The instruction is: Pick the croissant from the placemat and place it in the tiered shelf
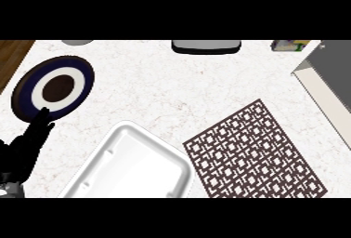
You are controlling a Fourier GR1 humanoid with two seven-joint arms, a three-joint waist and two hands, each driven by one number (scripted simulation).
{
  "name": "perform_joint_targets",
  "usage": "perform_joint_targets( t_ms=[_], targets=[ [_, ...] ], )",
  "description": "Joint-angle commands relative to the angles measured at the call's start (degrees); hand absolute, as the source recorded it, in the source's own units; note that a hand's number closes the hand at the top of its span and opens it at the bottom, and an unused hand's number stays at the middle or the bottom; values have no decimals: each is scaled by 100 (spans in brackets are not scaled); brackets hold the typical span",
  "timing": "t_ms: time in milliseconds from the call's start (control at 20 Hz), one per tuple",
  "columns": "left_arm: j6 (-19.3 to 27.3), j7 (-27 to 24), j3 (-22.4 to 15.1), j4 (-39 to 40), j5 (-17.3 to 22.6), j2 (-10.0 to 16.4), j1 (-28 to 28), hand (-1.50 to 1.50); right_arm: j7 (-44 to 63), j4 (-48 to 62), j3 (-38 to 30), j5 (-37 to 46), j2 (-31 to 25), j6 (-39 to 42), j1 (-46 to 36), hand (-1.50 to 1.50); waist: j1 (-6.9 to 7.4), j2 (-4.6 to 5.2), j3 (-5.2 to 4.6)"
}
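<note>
The brown placemat (255, 153) with a white lattice pattern lies at the lower right, and nothing shows on it. No croissant appears anywhere in the view. The white tiered shelf (130, 167), seen from above as a rounded tray, stands just left of the placemat at the lower middle. My left hand (29, 142) rests at the lower left edge, open with its fingers straight and pointing up, holding nothing. It is a short way left of the shelf. My right hand does not show.
A round plate (55, 87) with dark blue, white and brown rings lies at the upper left, just above my left hand. A grey object (205, 46) sits at the far edge. A grey and white unit (329, 88) runs along the right side.
</note>
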Motion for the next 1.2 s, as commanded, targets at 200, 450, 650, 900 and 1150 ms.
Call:
perform_joint_targets(
  t_ms=[200,450,650,900,1150],
  targets=[
    [-144,-48,72,95,58,25,68,0,287,-1127,-175,-786,-78,32,-202,-150,-33,-13,-4],
    [50,348,102,-210,35,18,-16,0,535,-3217,-310,-1139,196,648,511,-150,-156,-61,-1],
    [29,117,71,-269,-32,-27,153,0,1305,-4201,-448,-1158,-362,1833,322,-150,-143,-63,-6],
    [131,121,79,-94,-104,-76,157,0,1913,-5458,-710,-1186,-594,3286,236,-150,-349,-148,-21],
    [199,87,231,-68,-4,-155,443,0,1704,-6072,-1368,-1667,-535,4321,310,-150,-584,-277,-26]
  ],
)
